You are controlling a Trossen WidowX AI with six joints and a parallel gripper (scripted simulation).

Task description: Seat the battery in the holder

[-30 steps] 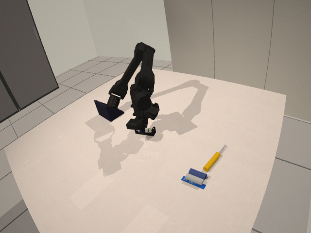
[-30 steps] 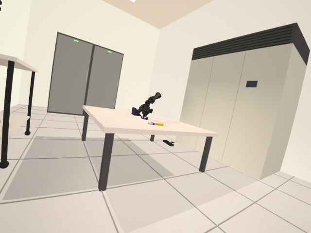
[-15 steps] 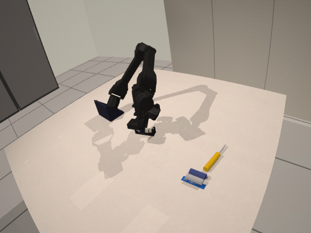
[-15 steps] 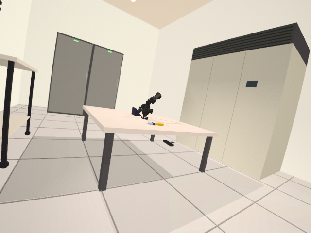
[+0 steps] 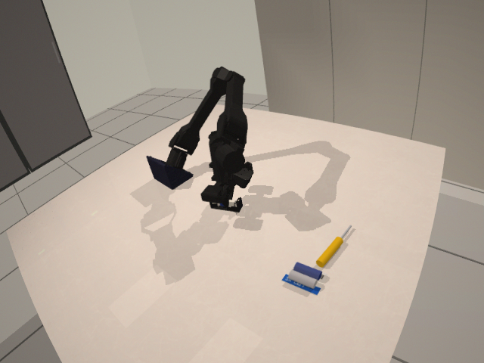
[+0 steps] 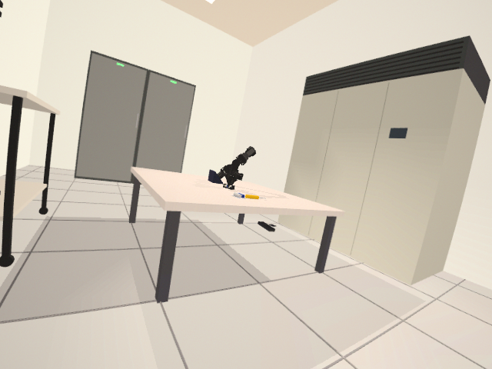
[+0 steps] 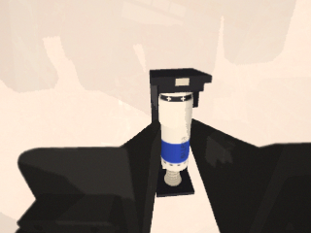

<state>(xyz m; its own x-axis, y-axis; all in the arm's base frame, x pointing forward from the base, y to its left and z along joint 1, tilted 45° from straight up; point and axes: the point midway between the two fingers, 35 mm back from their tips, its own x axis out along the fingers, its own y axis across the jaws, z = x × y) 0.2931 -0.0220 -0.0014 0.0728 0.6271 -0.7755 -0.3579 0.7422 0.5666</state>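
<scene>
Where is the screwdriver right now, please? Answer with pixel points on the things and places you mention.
In the top view, the screwdriver point(image 5: 330, 252) point(image 6: 251, 197) lies at lower right, just beyond the blue and white cylinders point(image 5: 305, 274) point(image 6: 239, 195).

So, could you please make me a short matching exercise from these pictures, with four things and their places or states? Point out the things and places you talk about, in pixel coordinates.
1. White battery with a blue band point(image 7: 175, 121)
2. Pale coiled spring point(image 7: 172, 178)
3. Yellow-handled screwdriver point(image 5: 329, 252) point(image 6: 251, 197)
4. Black parallel-jaw gripper point(image 7: 174, 124)

A. lying on the table
B. at the battery's blue-banded end
C. shut on the battery
D. between the gripper's fingers

Pairs: 1-D, 2-B, 3-A, 4-C
</scene>
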